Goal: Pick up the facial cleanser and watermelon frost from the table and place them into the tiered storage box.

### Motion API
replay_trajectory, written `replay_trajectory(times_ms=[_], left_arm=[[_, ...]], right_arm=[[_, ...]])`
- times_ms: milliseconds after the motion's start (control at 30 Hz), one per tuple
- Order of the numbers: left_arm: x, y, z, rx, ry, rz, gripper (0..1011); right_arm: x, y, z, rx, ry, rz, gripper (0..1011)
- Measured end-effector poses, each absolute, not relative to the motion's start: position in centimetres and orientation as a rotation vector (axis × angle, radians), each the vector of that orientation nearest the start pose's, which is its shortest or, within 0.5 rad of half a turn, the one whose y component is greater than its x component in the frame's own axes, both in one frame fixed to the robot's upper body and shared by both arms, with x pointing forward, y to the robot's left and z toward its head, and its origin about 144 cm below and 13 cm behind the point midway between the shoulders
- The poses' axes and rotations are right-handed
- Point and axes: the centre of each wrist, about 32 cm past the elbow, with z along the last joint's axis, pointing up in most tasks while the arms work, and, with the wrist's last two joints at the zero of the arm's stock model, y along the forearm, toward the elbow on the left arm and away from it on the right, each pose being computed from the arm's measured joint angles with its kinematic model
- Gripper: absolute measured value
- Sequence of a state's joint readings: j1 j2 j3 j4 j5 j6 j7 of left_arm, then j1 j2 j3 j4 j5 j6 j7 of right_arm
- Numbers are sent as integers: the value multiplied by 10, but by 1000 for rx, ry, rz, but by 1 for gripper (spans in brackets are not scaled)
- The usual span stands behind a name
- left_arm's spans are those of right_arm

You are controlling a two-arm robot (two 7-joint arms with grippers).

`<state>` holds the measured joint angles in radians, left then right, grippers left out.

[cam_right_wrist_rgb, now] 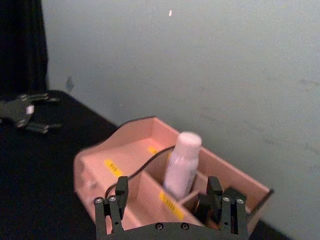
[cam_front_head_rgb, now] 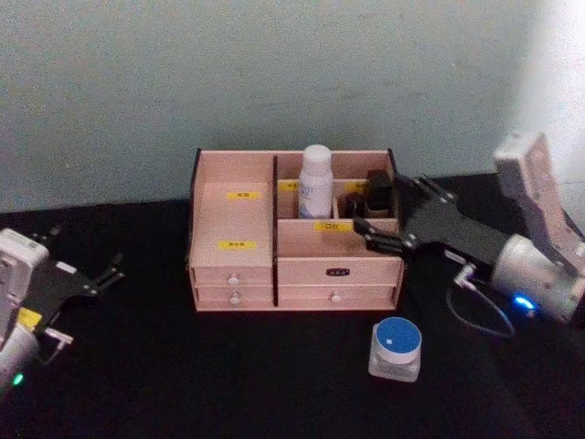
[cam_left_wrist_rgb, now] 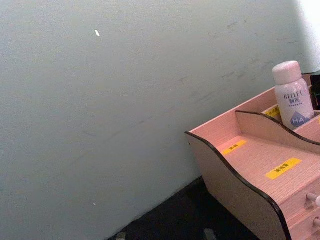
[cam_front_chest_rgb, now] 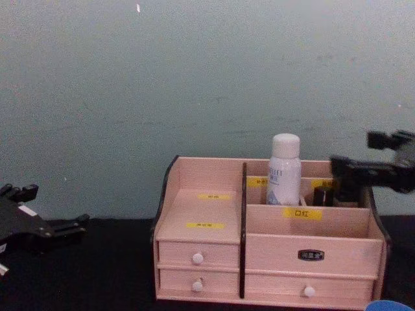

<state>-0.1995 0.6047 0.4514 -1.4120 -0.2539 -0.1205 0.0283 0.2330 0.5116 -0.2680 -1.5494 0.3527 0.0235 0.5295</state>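
The facial cleanser (cam_front_head_rgb: 316, 181), a tall white bottle with blue lettering, stands upright in a back compartment of the pink tiered storage box (cam_front_head_rgb: 233, 219). It also shows in the other views (cam_front_chest_rgb: 284, 170) (cam_left_wrist_rgb: 294, 95) (cam_right_wrist_rgb: 182, 162). The watermelon frost (cam_front_head_rgb: 396, 348), a squat clear jar with a blue lid, sits on the black table in front of the box's right end. My right gripper (cam_front_head_rgb: 379, 210) hovers open and empty over the box's right compartments, just right of the cleanser (cam_right_wrist_rgb: 170, 199). At the far left my left gripper (cam_front_head_rgb: 87, 274) rests open.
A dark item (cam_front_head_rgb: 378, 190) stands in the box's right back compartment, under the right gripper. The pale wall (cam_front_head_rgb: 274, 73) runs close behind the box. Black tabletop (cam_front_head_rgb: 183, 366) lies open in front of the box and toward the left arm.
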Motion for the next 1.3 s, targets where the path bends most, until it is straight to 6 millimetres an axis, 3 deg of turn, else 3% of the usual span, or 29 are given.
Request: replay_trajectory(times_ms=[300,567,1300], left_arm=[[489,310,1140,304,-285,1248,1001],[489,310,1140,304,-285,1248,1001],[489,310,1140,305,-285,1248,1001]], right_arm=[[475,-320,1209,-188,-119,-782,1000],[457,-325,1200,-263,-30,-750,1000],[450,-326,1182,-396,87,-729,1000]])
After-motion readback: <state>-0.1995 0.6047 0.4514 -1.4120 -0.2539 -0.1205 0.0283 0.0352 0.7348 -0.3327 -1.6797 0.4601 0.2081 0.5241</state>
